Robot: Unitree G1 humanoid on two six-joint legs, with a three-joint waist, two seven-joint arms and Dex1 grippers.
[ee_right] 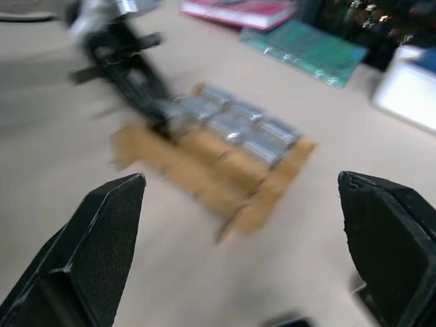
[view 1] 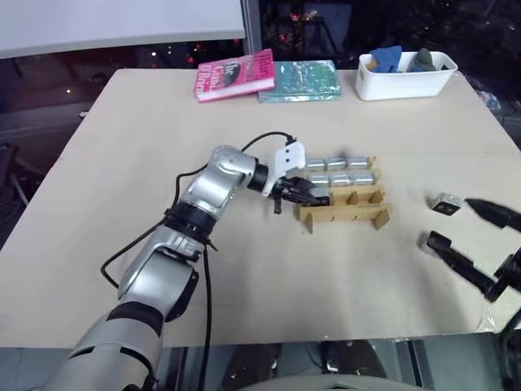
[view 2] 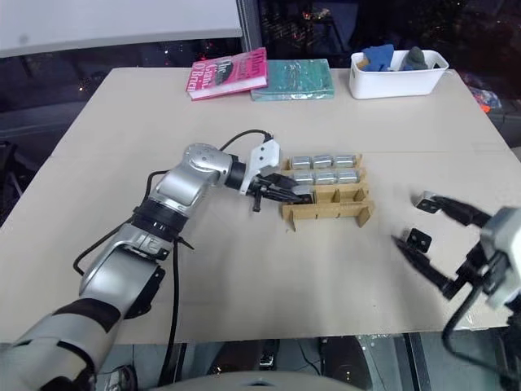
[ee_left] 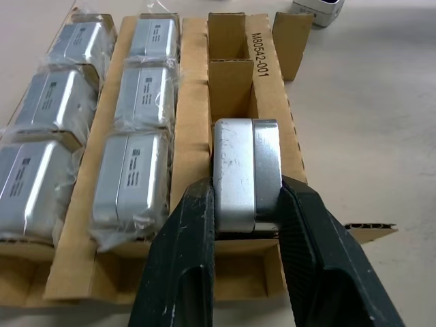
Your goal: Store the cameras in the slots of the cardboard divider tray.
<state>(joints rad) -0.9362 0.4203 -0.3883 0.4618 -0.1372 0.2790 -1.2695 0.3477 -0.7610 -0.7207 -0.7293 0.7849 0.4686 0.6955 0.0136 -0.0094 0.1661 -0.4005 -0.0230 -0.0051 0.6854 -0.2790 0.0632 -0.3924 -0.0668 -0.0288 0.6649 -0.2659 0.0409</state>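
Nearest, the right gripper (view 1: 470, 242) hung with fingers spread wide and empty beside a loose camera (view 1: 446, 204) on the table (view 1: 342, 285), likely poised for it. Farther in, the left gripper (ee_left: 248, 225) was clamped on a camera (ee_left: 245, 174) at the near end slot of the cardboard divider tray (view 1: 346, 213), whose two far rows already held six cameras (view 1: 338, 171).
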